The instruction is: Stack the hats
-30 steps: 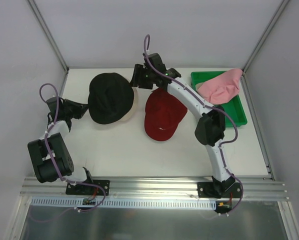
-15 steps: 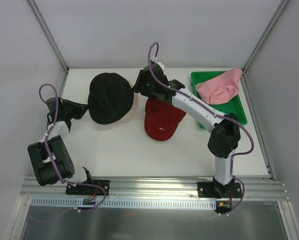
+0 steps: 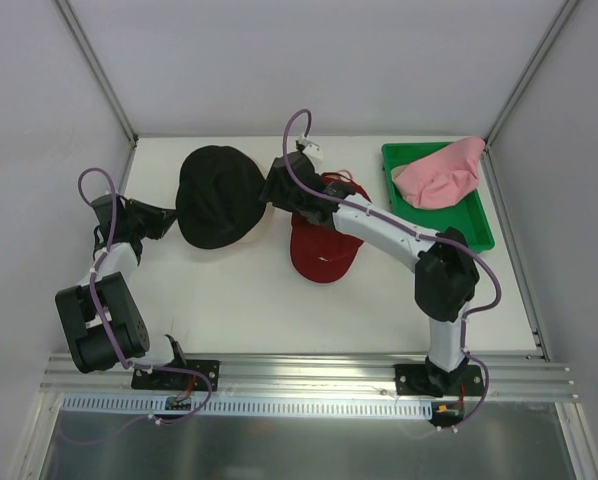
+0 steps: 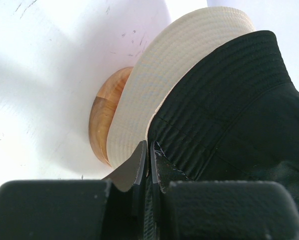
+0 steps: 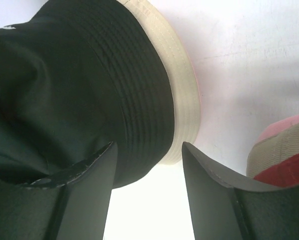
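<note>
The right gripper [image 3: 276,190], from above, sits at the right rim of the black hat [image 3: 217,195], beside the red cap [image 3: 324,255]; the left gripper [image 3: 162,218] is at its left rim. In the left wrist view the jaws are pinched on the black brim, over the cream bucket hat [image 4: 154,85]. In the right wrist view the jaws are apart beside that brim; it is probably best to settle it evenly without shifting the cream hat.

cream bucket hat [image 4: 154,85]: mostly under black hat [image 3: 217,195] | red cap [image 3: 319,255]: part behind right arm [image 3: 384,228]
</note>
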`<state>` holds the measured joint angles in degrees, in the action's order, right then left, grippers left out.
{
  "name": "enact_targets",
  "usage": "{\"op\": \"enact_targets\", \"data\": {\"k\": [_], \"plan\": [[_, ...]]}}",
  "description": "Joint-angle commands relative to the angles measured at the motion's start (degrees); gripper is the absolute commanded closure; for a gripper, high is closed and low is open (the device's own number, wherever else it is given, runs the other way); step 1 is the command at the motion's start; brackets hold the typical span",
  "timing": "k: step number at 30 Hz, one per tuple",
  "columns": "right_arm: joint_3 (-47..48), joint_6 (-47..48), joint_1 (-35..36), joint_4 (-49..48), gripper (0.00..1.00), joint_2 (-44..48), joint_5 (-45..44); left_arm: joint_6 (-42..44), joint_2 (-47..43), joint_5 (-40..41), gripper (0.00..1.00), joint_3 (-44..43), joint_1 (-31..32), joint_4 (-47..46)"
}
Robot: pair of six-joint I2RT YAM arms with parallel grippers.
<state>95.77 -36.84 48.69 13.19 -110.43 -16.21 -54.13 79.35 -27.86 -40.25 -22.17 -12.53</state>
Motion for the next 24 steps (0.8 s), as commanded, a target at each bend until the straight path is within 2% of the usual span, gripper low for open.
{"op": "enact_targets", "data": {"k": [1,13,19,24], "plan": [[1.78,-0.43,-0.08,-1.77,0.42,0.57,-2.52,1.83,-1.83,0.0,1.0,-1.15,-0.15,1.64],[6.71,2.12,-5.27,-0.63,0.41,-4.09,4.33,2.01,-2.18,0.7,1.0,-1.5,-0.24,2.43],[14.88,7.48,-2.55,4.38,0.41,-7.25,0.91,2.36,-1.57,0.87,1.0,-1.23,-0.24,2.43],[16.82,8.1,-3.68,6.06,0.41,-9.1,1.79,2.36,-1.57,0.52,1.0,-1.41,-0.15,2.52]]}}
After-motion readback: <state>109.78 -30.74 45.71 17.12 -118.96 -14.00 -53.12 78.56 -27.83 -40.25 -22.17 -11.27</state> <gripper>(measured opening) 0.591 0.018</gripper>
